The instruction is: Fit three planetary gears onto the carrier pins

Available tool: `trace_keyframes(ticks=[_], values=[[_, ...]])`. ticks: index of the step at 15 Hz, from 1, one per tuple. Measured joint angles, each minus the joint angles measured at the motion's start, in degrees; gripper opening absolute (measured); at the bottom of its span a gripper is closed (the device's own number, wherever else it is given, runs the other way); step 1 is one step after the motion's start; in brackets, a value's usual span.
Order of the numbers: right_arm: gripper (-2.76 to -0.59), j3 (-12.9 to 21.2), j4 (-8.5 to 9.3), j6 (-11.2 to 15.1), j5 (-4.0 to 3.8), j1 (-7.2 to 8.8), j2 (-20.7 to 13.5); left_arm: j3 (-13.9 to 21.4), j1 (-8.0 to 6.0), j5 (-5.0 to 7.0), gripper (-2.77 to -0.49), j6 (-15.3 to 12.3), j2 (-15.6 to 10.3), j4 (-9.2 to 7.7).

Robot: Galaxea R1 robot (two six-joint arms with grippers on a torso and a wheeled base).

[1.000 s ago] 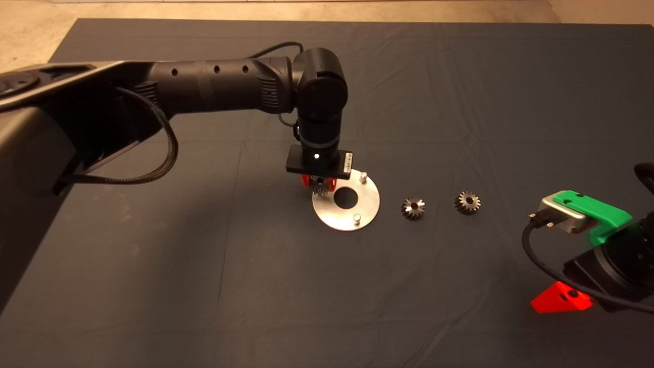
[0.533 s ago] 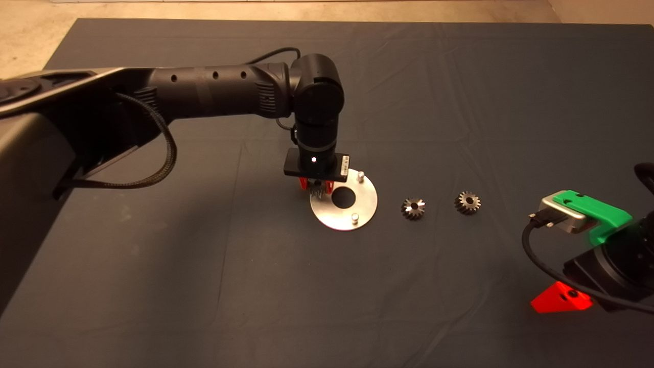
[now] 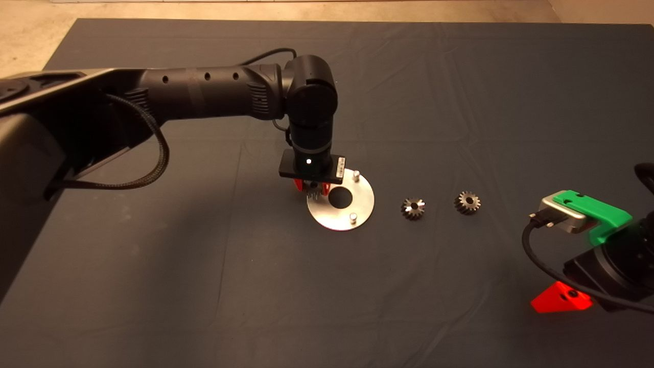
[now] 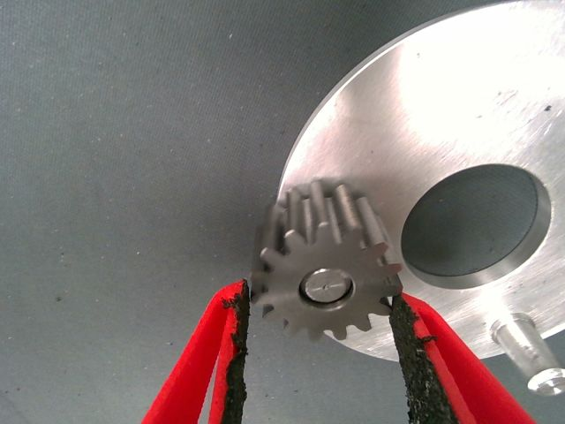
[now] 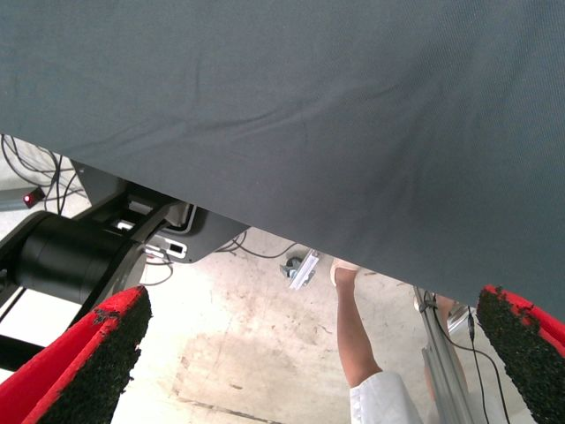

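Note:
My left gripper (image 3: pixel 311 188) stands over the left rim of the shiny disc (image 3: pixel 334 219), shut on a planetary gear (image 4: pixel 327 265). In the left wrist view the gear sits on the disc's (image 4: pixel 459 106) edge, with a silver pin end showing in its bore and a pad pressed to each side. Two more carrier pins (image 3: pixel 356 175) (image 3: pixel 352 217) stand bare; one carrier pin (image 4: pixel 525 349) shows beside the centre hole. Two loose planetary gears (image 3: pixel 413 208) (image 3: pixel 467 202) lie on the mat to the disc's right. My right gripper (image 3: pixel 562 300) is parked at the lower right, open.
The dark mat (image 3: pixel 460 102) covers the table, with bare floor beyond its far edge. The right wrist view shows the mat's edge, floor and cables beyond it, and a person's leg (image 5: pixel 357 336).
My left gripper has shifted slightly left and away, and the disc has slid along with it. The two loose gears and the right arm have not moved.

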Motion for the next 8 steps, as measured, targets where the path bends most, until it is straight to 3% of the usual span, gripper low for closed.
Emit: trace_keyframes(ticks=[6, 8], values=[[-0.61, 0.0, 0.0, 0.0, 0.0, -0.01, -0.01, 0.83, -0.15, 0.16, -1.95, -0.02, -0.41, -0.01], [-0.61, 0.0, -0.02, 0.0, 0.02, -0.02, 0.0, 2.58, -1.7, 0.18, -1.95, -0.06, -0.45, -0.39]])
